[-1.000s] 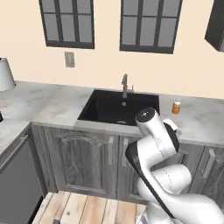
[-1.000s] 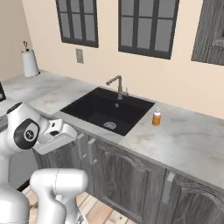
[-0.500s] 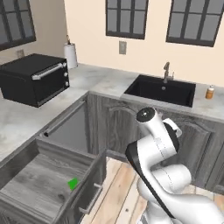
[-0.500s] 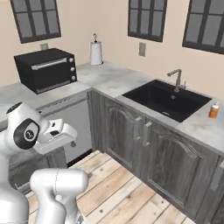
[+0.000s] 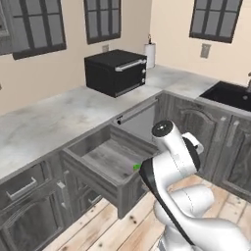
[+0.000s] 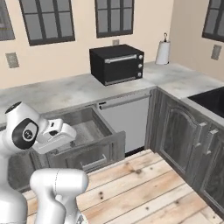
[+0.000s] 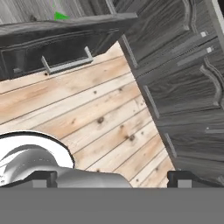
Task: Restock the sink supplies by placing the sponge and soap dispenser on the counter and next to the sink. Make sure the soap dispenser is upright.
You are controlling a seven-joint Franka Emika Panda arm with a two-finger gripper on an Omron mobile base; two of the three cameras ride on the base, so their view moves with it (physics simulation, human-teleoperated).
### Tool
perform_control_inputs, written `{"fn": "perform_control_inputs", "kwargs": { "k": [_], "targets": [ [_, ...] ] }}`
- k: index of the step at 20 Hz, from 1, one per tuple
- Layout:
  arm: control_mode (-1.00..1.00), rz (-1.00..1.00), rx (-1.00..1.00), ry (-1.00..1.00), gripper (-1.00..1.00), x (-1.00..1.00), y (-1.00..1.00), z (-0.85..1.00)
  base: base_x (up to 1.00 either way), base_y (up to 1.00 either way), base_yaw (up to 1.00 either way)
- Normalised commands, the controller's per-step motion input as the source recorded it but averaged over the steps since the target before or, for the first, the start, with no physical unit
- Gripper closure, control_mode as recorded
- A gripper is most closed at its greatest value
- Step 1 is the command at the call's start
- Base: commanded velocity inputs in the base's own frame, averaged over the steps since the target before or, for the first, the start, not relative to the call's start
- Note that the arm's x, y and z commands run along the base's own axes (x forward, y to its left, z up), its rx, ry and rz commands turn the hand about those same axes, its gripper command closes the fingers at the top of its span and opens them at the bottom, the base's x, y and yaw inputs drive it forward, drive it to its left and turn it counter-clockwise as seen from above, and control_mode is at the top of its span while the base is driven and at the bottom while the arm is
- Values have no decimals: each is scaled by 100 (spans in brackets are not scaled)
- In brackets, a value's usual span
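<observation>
A drawer (image 5: 105, 164) stands pulled out from the cabinets below the long edge of the counter (image 5: 44, 122), and the sponge (image 5: 137, 167) lies on its floor by the front right corner, partly hidden by the arm in the left base view and seen as a green sliver (image 7: 61, 16) behind the drawer front in the hand view. The gripper (image 7: 112, 178) is spread wide with nothing between its fingertips, held above bare wooden floor (image 6: 144, 183) in front of the drawer. The black microwave (image 6: 117, 64) sits toward the counter's back edge near the corner, a paper towel roll (image 6: 163, 52) stands beside it, and a corner of the sink (image 5: 231, 94) shows at the far right.
</observation>
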Motion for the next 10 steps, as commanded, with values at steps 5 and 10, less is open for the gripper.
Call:
{"fn": "perform_control_inputs", "kwargs": {
  "k": [5,10],
  "targets": [
    [100,0,0,0,-100,0,0,0,29,65,18],
    [100,0,0,0,-100,0,0,0,4,100,-15]
  ]
}}
